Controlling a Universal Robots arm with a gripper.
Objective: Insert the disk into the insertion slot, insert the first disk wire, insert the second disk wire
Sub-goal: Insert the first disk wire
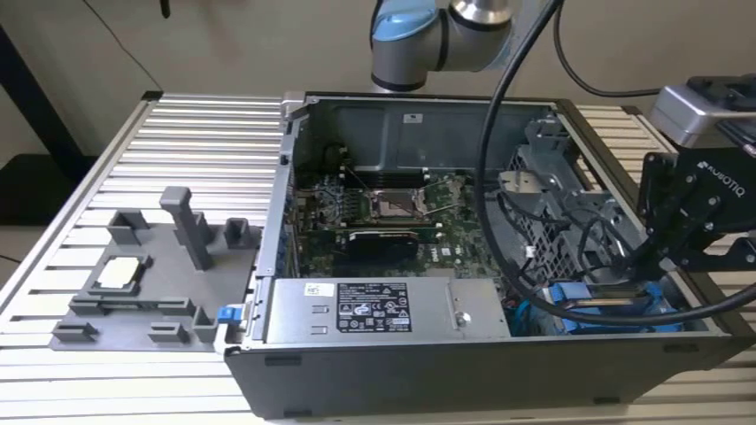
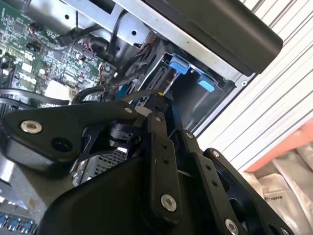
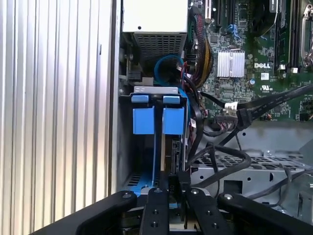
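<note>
The disk (image 1: 614,304) lies low in the drive bay at the case's corner on the exterior view's right, its blue carrier showing around a dark middle. In the first wrist view the disk (image 3: 163,147) shows edge-on, running down into the slot between two blue tabs (image 3: 143,120). My gripper (image 1: 632,270) hangs right above it, and its black fingers (image 3: 156,205) close narrowly on the connector end of a black disk wire. The second wrist view has the gripper (image 2: 161,98) tip at the bay's blue tabs. Loose black disk wires (image 3: 239,115) with connectors hang beside the bay, apart from the disk.
The open computer case (image 1: 473,372) sits on a slotted aluminium table (image 1: 177,133). Inside are the motherboard (image 1: 378,208), a power supply (image 1: 366,310) and a metal drive cage (image 1: 567,195). A grey fixture (image 1: 154,274) stands on the table at the exterior view's left. Thick arm cables (image 1: 508,133) cross the case.
</note>
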